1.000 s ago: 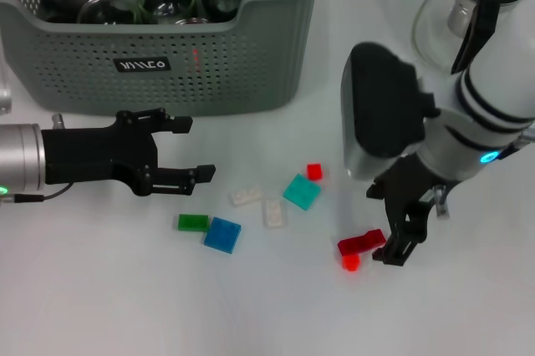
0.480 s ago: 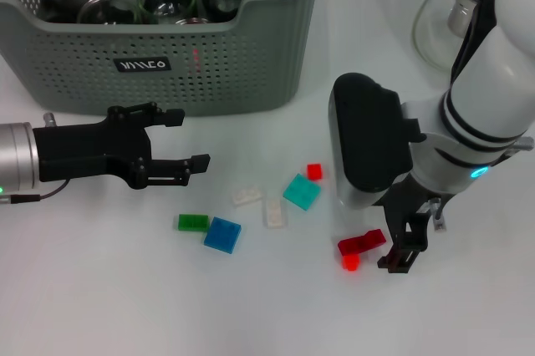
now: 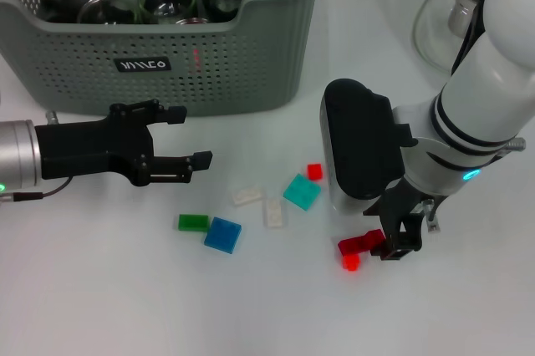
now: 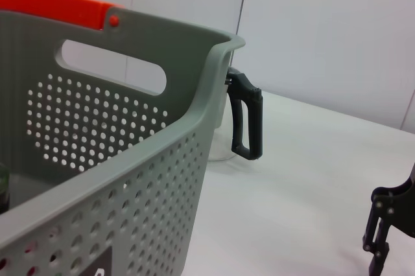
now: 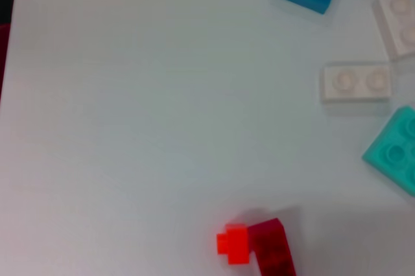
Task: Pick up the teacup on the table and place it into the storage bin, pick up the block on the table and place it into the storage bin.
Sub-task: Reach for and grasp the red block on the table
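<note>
Low over table, right gripper (image 3: 393,239) fingers wide apart and closing, dark red block (image 3: 360,244) touching them on robot's left side, small bright red block (image 3: 351,262) just beside. Left gripper (image 3: 188,135) spread open, idle before storage bin (image 3: 209,63). Teal block (image 3: 301,192), white blocks (image 3: 261,204), blue block (image 3: 222,234), green block (image 3: 193,222) scattered between grippers.
</note>
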Controlling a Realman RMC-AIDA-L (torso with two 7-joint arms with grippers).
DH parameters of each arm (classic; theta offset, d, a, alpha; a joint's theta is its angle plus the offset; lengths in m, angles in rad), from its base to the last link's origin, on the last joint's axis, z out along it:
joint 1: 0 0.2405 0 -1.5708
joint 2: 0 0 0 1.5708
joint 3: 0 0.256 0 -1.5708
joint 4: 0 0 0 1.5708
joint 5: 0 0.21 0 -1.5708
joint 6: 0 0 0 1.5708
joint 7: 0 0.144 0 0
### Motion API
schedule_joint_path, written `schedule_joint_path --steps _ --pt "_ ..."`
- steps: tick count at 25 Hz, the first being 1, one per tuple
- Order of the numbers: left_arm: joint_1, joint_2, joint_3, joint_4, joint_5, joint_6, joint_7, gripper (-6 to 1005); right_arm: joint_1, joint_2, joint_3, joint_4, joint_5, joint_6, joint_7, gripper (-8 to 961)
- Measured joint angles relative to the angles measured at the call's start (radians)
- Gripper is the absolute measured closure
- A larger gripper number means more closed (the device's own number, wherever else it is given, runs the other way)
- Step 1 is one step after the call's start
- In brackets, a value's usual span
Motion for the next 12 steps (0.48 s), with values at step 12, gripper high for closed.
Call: schedule_joint_path --steps 12 --pt "-0.001 0.000 -0.002 -0.002 0.000 -0.001 0.000 126 0.017 0.000 -0.006 0.014 0.001 -0.001 -0.003 593"
